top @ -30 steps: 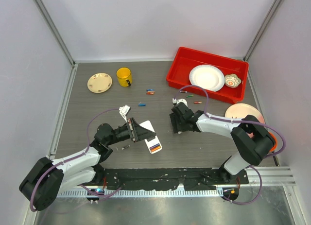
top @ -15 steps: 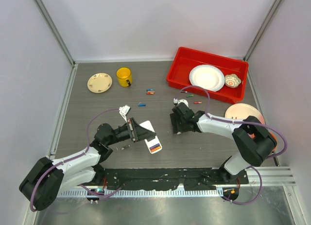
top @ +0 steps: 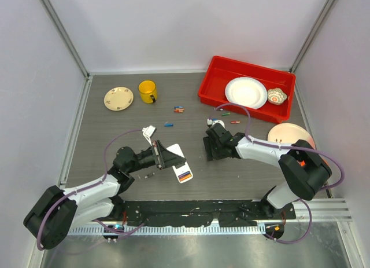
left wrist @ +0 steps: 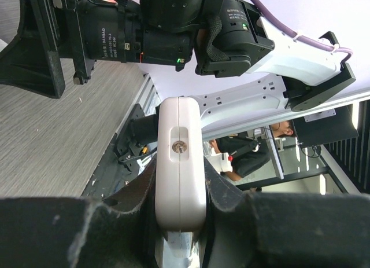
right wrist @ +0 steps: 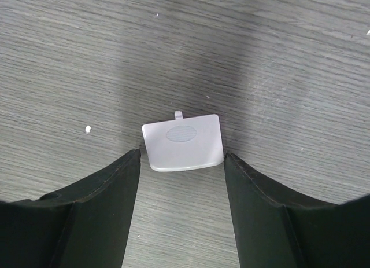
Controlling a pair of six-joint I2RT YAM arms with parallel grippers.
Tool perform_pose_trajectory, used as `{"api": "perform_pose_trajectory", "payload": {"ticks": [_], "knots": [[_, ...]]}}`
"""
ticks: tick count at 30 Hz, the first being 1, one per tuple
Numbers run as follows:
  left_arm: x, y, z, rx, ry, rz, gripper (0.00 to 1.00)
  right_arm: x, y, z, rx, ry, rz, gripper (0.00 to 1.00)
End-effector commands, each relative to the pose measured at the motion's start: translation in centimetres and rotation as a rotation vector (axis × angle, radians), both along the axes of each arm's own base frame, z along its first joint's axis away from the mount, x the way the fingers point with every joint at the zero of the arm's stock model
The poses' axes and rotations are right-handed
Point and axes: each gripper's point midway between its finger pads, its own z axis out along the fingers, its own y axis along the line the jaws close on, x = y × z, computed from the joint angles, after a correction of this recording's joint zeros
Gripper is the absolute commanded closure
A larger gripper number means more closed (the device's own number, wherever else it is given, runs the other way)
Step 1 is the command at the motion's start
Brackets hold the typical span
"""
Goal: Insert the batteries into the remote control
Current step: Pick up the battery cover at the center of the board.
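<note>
My left gripper [top: 163, 158] is shut on the white remote control [top: 180, 164] and holds it tilted well above the table. Its open compartment shows orange and blue batteries [top: 185, 176]. In the left wrist view the remote's narrow end [left wrist: 180, 164] sits clamped between my fingers [left wrist: 124, 195]. My right gripper [top: 209, 149] is open and low on the table, its fingertips [right wrist: 124, 169] astride a small white battery cover [right wrist: 182, 142] that lies flat. Loose batteries lie at the back middle [top: 179, 109], [top: 168, 124] and near the tray [top: 225, 113], [top: 235, 122].
A red tray [top: 215, 77] with a white plate [top: 245, 92] and a small bowl [top: 277, 96] stands at the back right. A yellow mug [top: 147, 91] and a small plate [top: 118, 98] stand at the back left. A peach plate [top: 287, 132] lies at the right.
My right gripper has shifted slightly to the right over the battery cover. The left gripper and the remote have hardly moved.
</note>
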Motion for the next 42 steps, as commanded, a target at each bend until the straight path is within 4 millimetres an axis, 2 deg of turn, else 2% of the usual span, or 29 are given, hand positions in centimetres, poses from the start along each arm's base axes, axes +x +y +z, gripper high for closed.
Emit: {"api": "perform_pose_trajectory", "payload": {"ticks": [1,7,10,11,13,14,16,17,19,21,22,24,25,27,28,30,31,32,33,34,35,37,39,42], "knots": [[0.2,-0.1,1.6,-0.036,-0.070,0.000,1.00,-1.5,-1.0,-0.9,-0.034,0.055,0.016,0.37],[0.1,-0.1,1.6,-0.038,-0.073,-0.003,1.00,-1.6,-0.9,-1.3,-0.037,0.061,0.019,0.52],[0.2,-0.1,1.5,-0.034,-0.072,0.000,1.00,-1.7,-0.9,-1.0,-0.032,0.060,0.015,0.63],[0.3,-0.2,1.4,-0.034,-0.070,0.000,1.00,-1.6,-0.9,-0.9,-0.032,0.055,0.007,0.71],[0.5,-0.2,1.4,-0.034,-0.071,0.008,1.00,-1.3,-1.0,-0.4,-0.021,0.039,-0.022,0.77],[0.6,-0.2,1.5,-0.038,-0.071,0.012,1.00,-1.0,-0.8,0.3,-0.005,0.019,-0.038,0.84],[1.0,-0.1,1.6,-0.049,-0.076,0.040,1.00,-0.7,-0.9,1.3,0.019,-0.004,-0.081,0.90],[1.3,0.0,2.0,-0.068,-0.084,0.057,1.00,-0.2,-0.6,3.1,0.057,-0.045,-0.097,0.94],[2.1,0.4,2.6,-0.102,-0.104,0.122,1.00,-0.1,-0.6,4.9,0.089,-0.071,-0.129,0.99],[2.8,0.7,2.6,-0.110,-0.103,0.169,1.00,0.2,-0.3,8.1,0.154,-0.123,-0.133,0.99],[3.3,0.9,2.7,-0.117,-0.106,0.196,1.00,-0.4,-0.4,8.8,0.157,-0.114,-0.126,0.99],[4.4,1.2,2.9,-0.126,-0.110,0.261,1.00,-0.6,-0.3,11.7,0.205,-0.145,-0.119,0.99],[4.7,1.3,3.1,-0.130,-0.120,0.276,1.00,-1.5,-0.4,12.2,0.214,-0.117,-0.101,0.99],[5.6,1.1,3.0,-0.122,-0.118,0.300,1.00,-2.6,0.4,15.0,0.279,-0.142,-0.032,0.99],[5.8,1.0,3.0,-0.121,-0.114,0.303,1.00,-3.7,1.1,15.7,0.314,-0.123,0.030,0.99],[6.5,0.6,3.1,-0.118,-0.110,0.309,1.00,-4.6,1.5,17.9,0.351,-0.156,0.063,0.99],[6.8,0.3,2.5,-0.108,-0.085,0.306,1.00,-5.9,1.8,18.4,0.342,-0.151,0.108,0.99],[7.0,0.1,2.6,-0.112,-0.079,0.305,1.00,-6.1,2.1,19.7,0.344,-0.172,0.133,0.99],[7.1,0.0,2.6,-0.116,-0.074,0.301,1.00,-6.7,2.3,20.2,0.317,-0.177,0.185,0.99],[7.3,-0.2,2.3,-0.125,-0.053,0.296,1.00,-8.0,2.5,19.1,0.244,-0.121,0.238,0.99],[7.5,-0.4,2.5,-0.134,-0.050,0.293,1.00,-8.3,3.1,20.2,0.237,-0.124,0.272,0.99],[7.5,-0.6,2.7,-0.162,-0.040,0.283,1.00,-9.6,3.4,19.7,0.177,-0.063,0.338,0.99],[7.6,-1.0,2.2,-0.157,-0.024,0.276,1.00,-10.4,4.8,19.9,0.180,-0.016,0.390,0.99],[7.5,-1.5,2.1,-0.157,-0.019,0.270,1.00,-10.3,5.4,20.0,0.148,0.012,0.412,0.99]]}}
